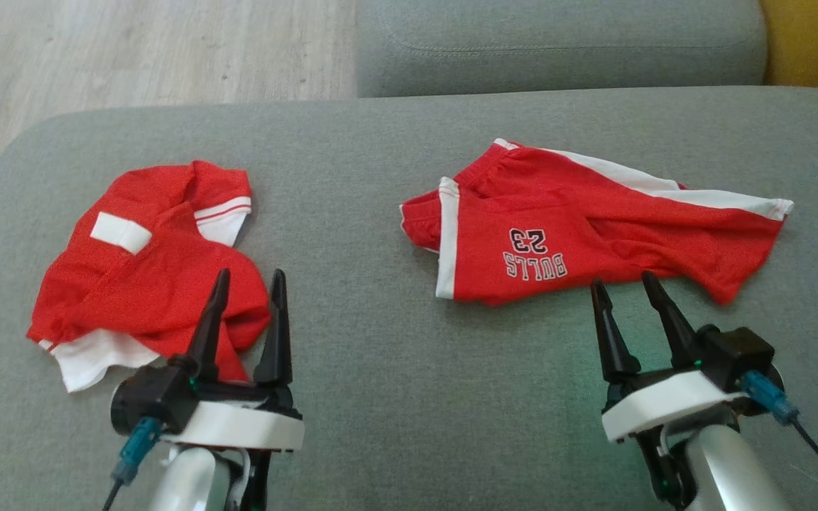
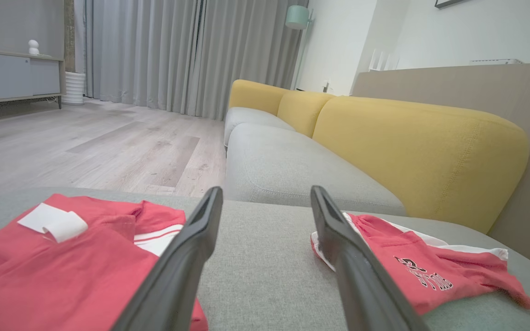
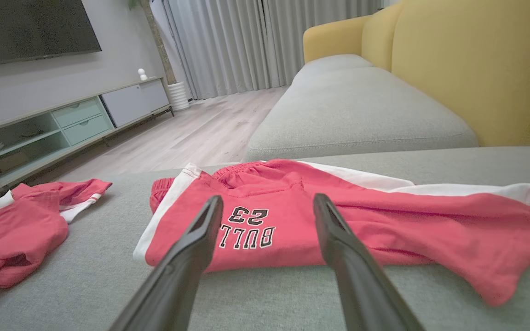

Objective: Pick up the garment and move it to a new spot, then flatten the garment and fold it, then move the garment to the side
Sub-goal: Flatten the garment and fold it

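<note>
- The red shorts (image 1: 593, 234) lay rumpled on the right of the grey cushion (image 1: 380, 369), their near hem just beyond the right gripper (image 1: 622, 280), whose fingers stood apart and empty.
- The left gripper (image 1: 251, 277), also spread, hung over the red shirt (image 1: 146, 284).
- Bare cushion separated the garments.
</note>
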You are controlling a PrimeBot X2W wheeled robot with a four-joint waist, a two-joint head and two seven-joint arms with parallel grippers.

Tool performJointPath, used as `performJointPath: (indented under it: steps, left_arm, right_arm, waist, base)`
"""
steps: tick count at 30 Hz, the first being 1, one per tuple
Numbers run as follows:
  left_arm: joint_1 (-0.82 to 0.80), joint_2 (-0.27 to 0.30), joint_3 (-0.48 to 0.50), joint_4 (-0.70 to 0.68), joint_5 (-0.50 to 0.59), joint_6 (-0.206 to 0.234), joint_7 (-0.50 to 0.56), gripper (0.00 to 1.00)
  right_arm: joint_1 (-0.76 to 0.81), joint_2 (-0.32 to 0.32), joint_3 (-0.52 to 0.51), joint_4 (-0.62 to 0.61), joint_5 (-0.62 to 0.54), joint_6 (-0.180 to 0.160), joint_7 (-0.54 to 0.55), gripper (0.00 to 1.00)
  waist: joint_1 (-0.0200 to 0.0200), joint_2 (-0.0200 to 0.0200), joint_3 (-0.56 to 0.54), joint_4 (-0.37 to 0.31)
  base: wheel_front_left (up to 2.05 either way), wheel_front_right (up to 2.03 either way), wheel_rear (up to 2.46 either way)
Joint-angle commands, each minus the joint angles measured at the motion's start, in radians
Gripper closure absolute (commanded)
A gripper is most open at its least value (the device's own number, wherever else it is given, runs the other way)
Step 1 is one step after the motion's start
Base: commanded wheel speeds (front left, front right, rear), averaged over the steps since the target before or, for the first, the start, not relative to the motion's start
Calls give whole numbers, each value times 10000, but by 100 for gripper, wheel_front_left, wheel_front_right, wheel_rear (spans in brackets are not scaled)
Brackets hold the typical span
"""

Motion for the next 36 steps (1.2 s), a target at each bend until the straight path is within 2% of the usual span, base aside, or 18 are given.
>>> performJointPath:
  steps: [1, 11, 18, 25, 34, 35, 36]
  left_arm:
    - [-234, 18, 198, -261, 2, -13, -95, 0]
    - [-651, 18, -177, -245, -308, 42, -95, 0]
    - [-919, 18, -688, -76, -659, 103, -95, 0]
    - [-1103, 18, -1044, -60, -938, 229, -95, 0]
    - [-1122, 18, -1194, -72, -1005, 312, -95, 0]
    - [-1104, 18, -1192, -65, -996, 336, -95, 0]
    - [-1094, 18, -1182, -60, -989, 345, -95, 0]
  right_arm:
    - [-557, 36, 300, -360, -49, -7, -96, 0]
    - [-2000, 38, 842, -70, -762, -7, 1205, 0]
    - [-3645, 38, 978, 1512, -997, -7, 2429, 0]
    - [-4946, 39, 88, 3340, -1368, -7, 2448, 0]
    - [-5888, 39, -483, 5072, -1668, -7, 2085, 0]
    - [-5994, 39, -499, 5352, -1606, -7, 1992, 94]
    - [-6044, 39, -469, 5465, -1562, -7, 1919, 100]
  waist:
    - [1, 0, 87, 137]
    - [1, 0, 785, 1185]
    - [1, 0, 1226, 2131]
    - [1, 0, 1467, 2853]
    - [1, 0, 1552, 3142]
    - [1, 0, 1533, 3126]
    - [1, 0, 1520, 3102]
  base:
    - [0, 0, 0]
    - [0, 0, 0]
    - [0, 0, 0]
    - [0, 0, 0]
    - [0, 0, 0]
    - [0, 0, 0]
    - [0, 0, 0]
